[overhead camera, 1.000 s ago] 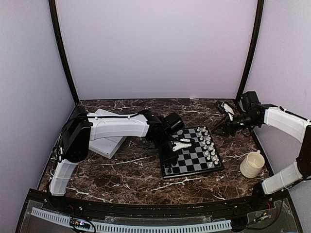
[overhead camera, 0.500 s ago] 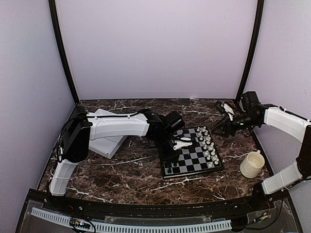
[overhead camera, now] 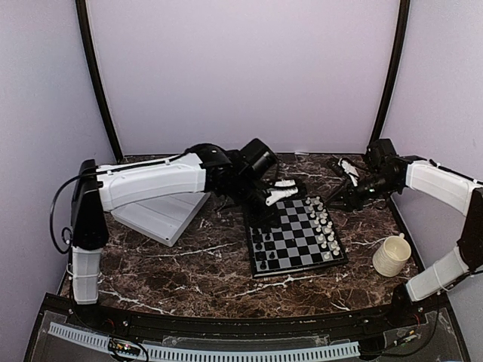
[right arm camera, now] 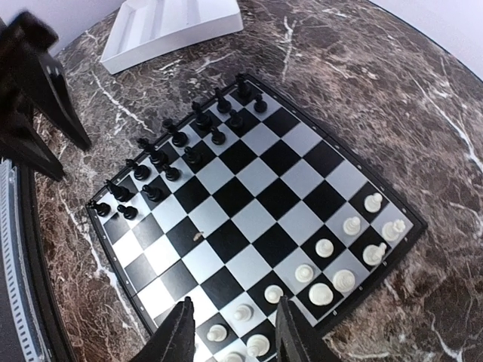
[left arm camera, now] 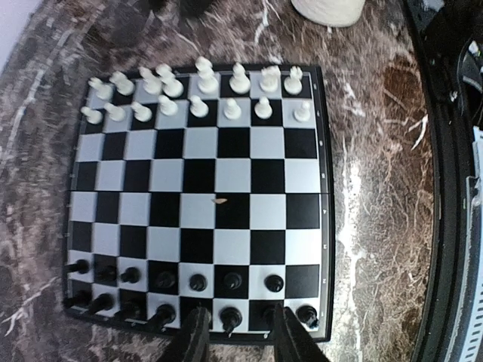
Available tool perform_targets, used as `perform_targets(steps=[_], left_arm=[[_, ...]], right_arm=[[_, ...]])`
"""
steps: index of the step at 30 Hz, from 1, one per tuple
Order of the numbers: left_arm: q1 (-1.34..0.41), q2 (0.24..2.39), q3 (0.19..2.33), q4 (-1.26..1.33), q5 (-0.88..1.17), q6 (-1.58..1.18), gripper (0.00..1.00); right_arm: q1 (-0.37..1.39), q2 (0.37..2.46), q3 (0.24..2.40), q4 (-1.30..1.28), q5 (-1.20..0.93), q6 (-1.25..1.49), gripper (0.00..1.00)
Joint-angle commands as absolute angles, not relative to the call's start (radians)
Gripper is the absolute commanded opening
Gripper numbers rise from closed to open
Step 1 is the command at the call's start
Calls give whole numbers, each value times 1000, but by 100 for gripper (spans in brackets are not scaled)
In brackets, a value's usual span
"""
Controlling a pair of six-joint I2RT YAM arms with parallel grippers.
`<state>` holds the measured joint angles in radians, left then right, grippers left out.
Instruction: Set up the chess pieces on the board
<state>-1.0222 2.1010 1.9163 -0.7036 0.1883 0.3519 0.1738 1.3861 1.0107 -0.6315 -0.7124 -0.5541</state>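
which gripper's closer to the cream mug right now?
Right. The right gripper hovers just off the far right corner of the board, on the same side as the mug. The left gripper hangs over the board's far edge, farther from the mug.

Long links of the left arm [overhead camera: 151, 185] and right arm [overhead camera: 441, 185] wear smooth white shells, joined by bulky black joint housings. A thin black cable [overhead camera: 54, 219] loops beside the left arm's upright link. The left hand [left arm camera: 238, 313] and right hand [right arm camera: 232, 303] each carry two dark tapered fingers (white parts show from above).
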Motion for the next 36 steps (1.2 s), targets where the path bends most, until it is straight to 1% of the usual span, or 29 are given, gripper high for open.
perform_targets(steps=[1,3,6,8,9,10,11,12,14,17,23,36], left_arm=[[-917,1863,1801,-607,108,272,32],[-846,1798,1721,-563,53,216,33],[-734,1706,1542,-474,-99,167,33],[-679,1637,1432,-393,-183,139,36],[-661,1597,1396,-346,-207,111,42],[-627,1560,1332,-324,-249,94,45],[-609,1544,1305,-291,-264,57,51],[-574,1521,1260,-280,-279,38,56],[-532,1509,1214,-260,-292,-21,60],[-496,1525,1205,-268,-268,-47,61],[-465,1556,1233,-291,-181,-79,59],[-452,1557,1235,-296,-157,-77,58]], right_arm=[[279,1441,1096,-695,-681,-596,29],[331,1487,1126,-707,-663,-599,24],[416,1584,1167,-718,-619,-612,19],[474,1645,1200,-734,-595,-616,17],[497,1674,1221,-741,-586,-617,17],[520,1700,1236,-744,-579,-616,16],[538,1726,1249,-745,-571,-616,16],[553,1751,1260,-749,-566,-615,16],[577,1802,1286,-754,-552,-612,16],[596,1866,1318,-763,-542,-603,15],[612,1945,1353,-759,-518,-579,15],[656,2023,1405,-779,-518,-576,14]])
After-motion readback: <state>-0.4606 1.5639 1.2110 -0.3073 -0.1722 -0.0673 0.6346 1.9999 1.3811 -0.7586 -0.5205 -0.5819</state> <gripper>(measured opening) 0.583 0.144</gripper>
